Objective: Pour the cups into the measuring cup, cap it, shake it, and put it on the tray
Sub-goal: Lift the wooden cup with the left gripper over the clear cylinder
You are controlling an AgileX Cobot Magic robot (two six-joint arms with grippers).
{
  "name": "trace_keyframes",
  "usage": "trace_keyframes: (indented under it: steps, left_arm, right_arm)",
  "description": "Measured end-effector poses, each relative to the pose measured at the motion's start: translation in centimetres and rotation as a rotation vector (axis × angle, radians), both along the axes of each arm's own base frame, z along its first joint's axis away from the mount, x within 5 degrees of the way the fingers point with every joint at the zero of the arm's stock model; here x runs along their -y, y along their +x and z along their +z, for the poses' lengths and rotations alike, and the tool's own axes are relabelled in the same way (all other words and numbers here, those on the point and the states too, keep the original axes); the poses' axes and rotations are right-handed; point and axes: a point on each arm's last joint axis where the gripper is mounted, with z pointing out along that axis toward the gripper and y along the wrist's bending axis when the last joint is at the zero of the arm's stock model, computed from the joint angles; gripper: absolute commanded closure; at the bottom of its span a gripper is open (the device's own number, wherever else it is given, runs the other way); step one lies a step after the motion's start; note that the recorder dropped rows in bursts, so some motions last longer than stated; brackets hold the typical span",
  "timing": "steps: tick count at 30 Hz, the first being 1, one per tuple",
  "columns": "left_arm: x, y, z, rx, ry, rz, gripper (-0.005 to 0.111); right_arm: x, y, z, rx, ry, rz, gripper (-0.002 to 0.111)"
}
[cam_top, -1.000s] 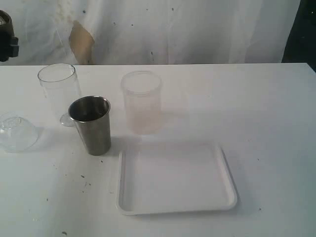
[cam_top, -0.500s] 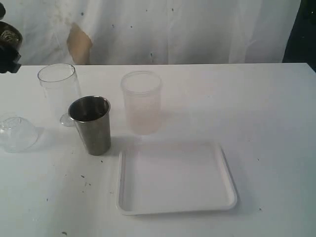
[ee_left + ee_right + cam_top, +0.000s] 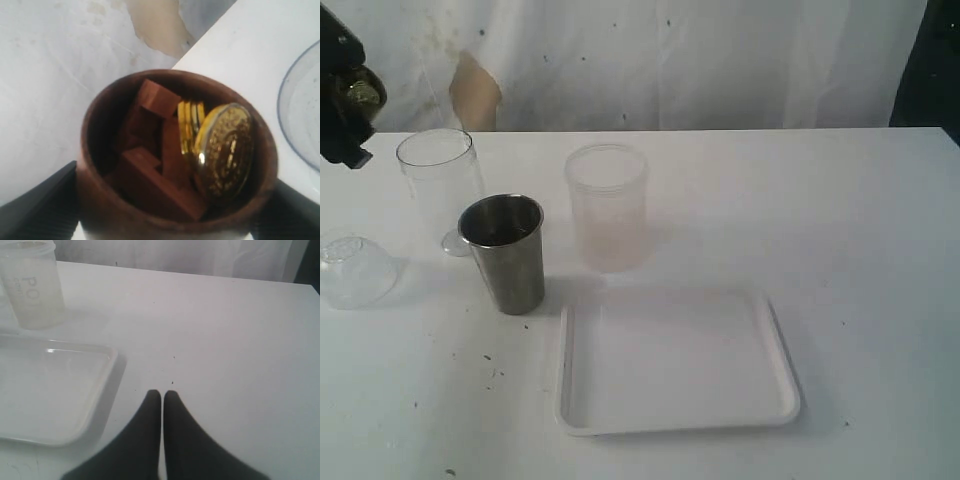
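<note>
My left gripper point(image 3: 345, 100) hangs at the far left edge, shut on the brown wooden cup point(image 3: 100, 200), just left of and above the clear measuring cup point(image 3: 438, 180). The brown cup holds wooden blocks point(image 3: 150, 170) and gold coins point(image 3: 225, 150), and it is tipped. The measuring cup's rim point(image 3: 287, 120) shows beside it. The steel tumbler point(image 3: 505, 255) stands upright in front of the measuring cup. The white tray point(image 3: 782, 350) lies flat at the front centre. My right gripper point(image 3: 162, 395) is shut on nothing, well above bare table beside the tray's rim point(image 3: 107, 375); the exterior view does not show it.
A frosted whitish cup point(image 3: 608, 205) stands behind the tray and also shows in the right wrist view point(image 3: 32, 287). A clear domed lid point(image 3: 355, 268) lies at the left edge. A white curtain hangs behind the table.
My left gripper with the brown cup has moved right and down into view, closer to the measuring cup. Nothing else has moved.
</note>
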Motion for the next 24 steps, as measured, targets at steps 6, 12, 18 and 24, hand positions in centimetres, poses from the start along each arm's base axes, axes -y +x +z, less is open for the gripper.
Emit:
trace_keyframes:
  steps: [6,12,18,24]
  left_arm:
    - [1.2,0.2,0.3,0.034,0.060,-0.077,0.107]
    - [1.9,0.5,-0.1,0.044,0.204,-0.185,0.107]
    - [2.3,0.8,-0.2,0.078,0.390,-0.327,0.107]
    - [2.9,0.9,0.3,0.154,0.490,-0.444,0.107]
  right_arm:
    - [0.0,0.0,0.0,0.000,0.000,0.000,0.106]
    - [0.0,0.0,0.0,0.000,0.000,0.000,0.106]
    - [0.0,0.0,0.0,0.000,0.000,0.000,0.106]
    - [0.0,0.0,0.0,0.000,0.000,0.000,0.106]
